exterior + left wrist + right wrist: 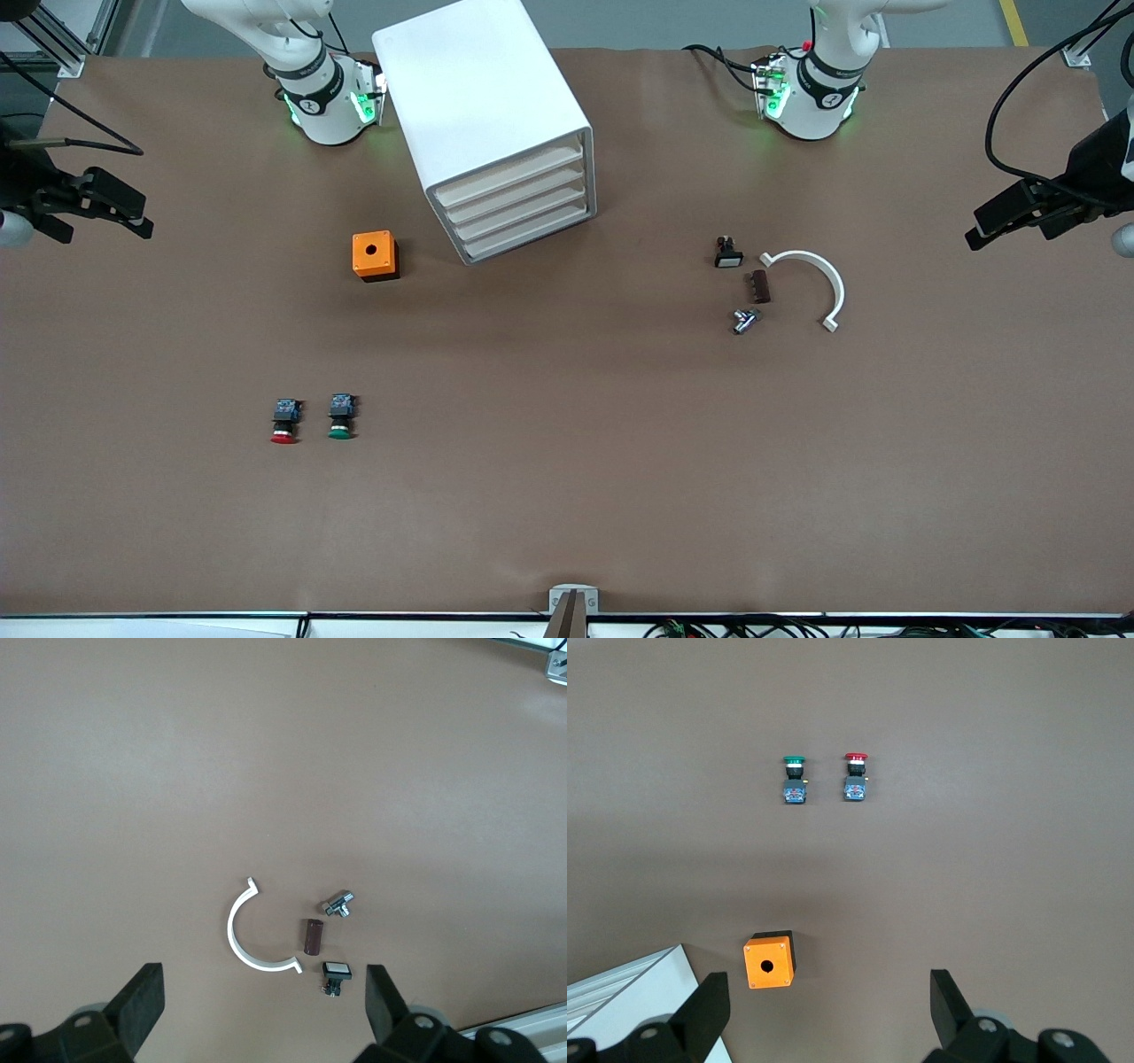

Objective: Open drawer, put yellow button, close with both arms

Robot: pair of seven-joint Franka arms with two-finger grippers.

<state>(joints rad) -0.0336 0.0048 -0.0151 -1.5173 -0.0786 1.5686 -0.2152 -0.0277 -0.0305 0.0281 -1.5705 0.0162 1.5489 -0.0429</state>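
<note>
Red-capped button [856, 777] beside green-capped button [794, 781]

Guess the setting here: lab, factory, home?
Likely a robotics lab bench: brown-covered table, white drawer cabinet, loose push-buttons like the red-capped one and an orange switch box, aluminium framing at the edges.

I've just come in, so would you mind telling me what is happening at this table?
Nothing is being handled. Both arms wait, the left pincer and the right pincer open and empty over the table's ends. All four drawers of the cabinet are shut, the top drawer included. A red button and a green button lie side by side, nearer the camera than an orange box beside the cabinet. No yellow button shows.
</note>
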